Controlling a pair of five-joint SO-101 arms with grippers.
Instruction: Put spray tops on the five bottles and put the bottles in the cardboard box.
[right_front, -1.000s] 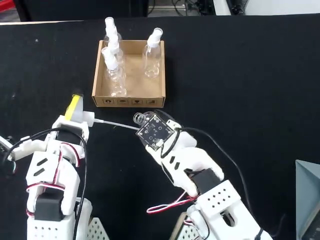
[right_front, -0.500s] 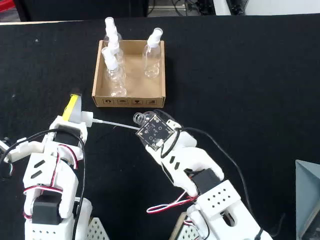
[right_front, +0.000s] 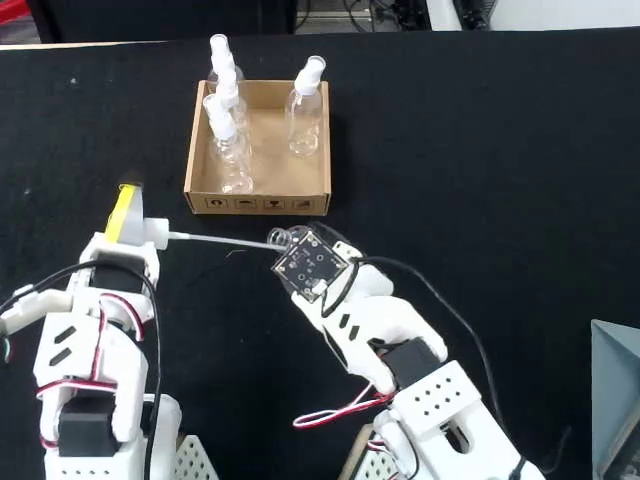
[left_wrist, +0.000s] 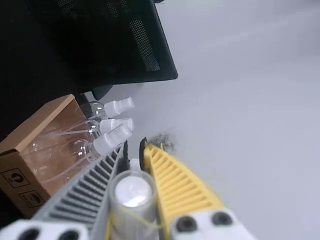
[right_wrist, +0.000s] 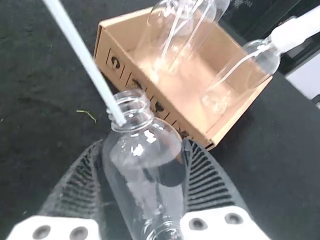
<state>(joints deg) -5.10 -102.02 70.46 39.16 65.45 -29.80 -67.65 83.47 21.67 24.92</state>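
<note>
Left fingers (right_front: 123, 212) shifted away, spray top (right_front: 155, 232) between; tube (right_front: 220, 238) at bottle (right_wrist: 145, 160) mouth.

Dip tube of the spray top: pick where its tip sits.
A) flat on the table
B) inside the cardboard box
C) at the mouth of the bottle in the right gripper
C: the dip tube of the spray top in the left gripper ends at the mouth of the bottle in the right gripper.

Black cloth (right_front: 480, 150) covers table. Grey angular object (right_front: 617, 385) at near right edge (cut off by the frame, kind unclear). Tangle of cables (right_front: 345, 12) beyond far edge. Black mesh panel (left_wrist: 100, 40) against pale wall (left_wrist: 250, 75). Thin thread scrap (right_wrist: 88, 115) lies on cloth.
</note>
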